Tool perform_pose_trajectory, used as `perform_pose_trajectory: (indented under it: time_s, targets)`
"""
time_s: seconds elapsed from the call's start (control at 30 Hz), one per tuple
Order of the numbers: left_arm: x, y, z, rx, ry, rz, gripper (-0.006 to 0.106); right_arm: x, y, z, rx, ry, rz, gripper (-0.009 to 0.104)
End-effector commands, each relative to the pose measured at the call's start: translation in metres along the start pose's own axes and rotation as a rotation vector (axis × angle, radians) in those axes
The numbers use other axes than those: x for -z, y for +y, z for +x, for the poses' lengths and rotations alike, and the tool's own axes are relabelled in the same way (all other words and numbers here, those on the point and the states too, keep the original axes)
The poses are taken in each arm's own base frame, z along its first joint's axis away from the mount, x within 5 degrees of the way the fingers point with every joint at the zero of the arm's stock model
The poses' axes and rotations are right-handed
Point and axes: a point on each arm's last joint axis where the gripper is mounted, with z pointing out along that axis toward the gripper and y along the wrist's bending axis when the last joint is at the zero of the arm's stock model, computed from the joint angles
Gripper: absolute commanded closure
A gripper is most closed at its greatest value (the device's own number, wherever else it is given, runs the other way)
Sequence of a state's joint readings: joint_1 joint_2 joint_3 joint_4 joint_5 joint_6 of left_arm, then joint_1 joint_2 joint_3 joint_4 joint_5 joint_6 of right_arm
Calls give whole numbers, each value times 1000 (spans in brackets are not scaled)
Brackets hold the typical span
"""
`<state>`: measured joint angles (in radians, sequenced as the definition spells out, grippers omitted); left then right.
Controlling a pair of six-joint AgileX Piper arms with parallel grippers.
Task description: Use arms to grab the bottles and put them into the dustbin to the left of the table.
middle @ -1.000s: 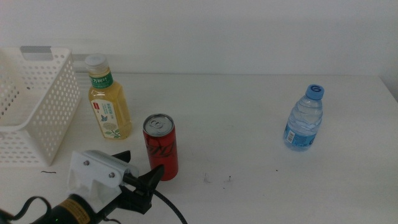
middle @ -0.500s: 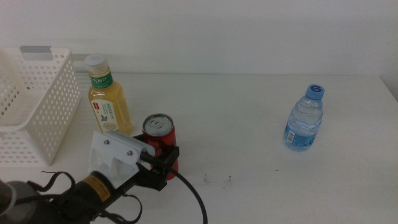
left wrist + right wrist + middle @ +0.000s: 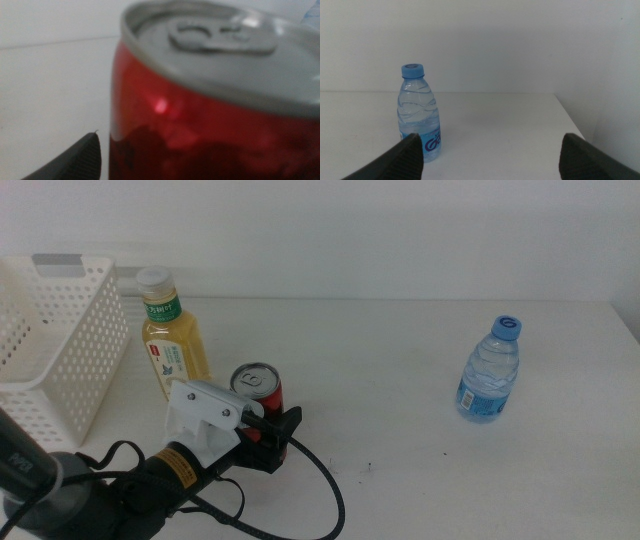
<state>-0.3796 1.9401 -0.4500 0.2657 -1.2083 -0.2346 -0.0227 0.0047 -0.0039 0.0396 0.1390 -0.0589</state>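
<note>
Bright, even light with faint shadows; the red can is blurred close up.

A green label on the yellow tea bottle carries white characters too small to read. The water bottle shows dark blue lettering beginning "Ga" on its blue label. The red can shows no readable print.

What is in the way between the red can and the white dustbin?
The yellow tea bottle stands upright just left of the red can, partly between it and the dustbin. The left gripper is at the can; the right gripper waits, facing the water bottle.
</note>
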Motion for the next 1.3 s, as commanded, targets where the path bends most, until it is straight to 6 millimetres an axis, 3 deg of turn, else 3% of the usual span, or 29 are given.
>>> perform_pose_trajectory:
  time_s: [0.0,0.43,0.83,0.93,1.27]
  targets:
    - [-3,1,1,13,-7,6,10,0,0,1,8,-4,8,2]
    - [-10,3,11,15,22,8,13,0,0,1,8,-4,8,2]
    - [-10,-1,12,-2,30,53,61,0,0,1,8,-4,8,2]
    - [-10,0,11,-9,27,40,62,0,0,1,8,-4,8,2]
    - [-3,-14,-24,-75,11,127,62,0,0,1,8,-4,8,2]
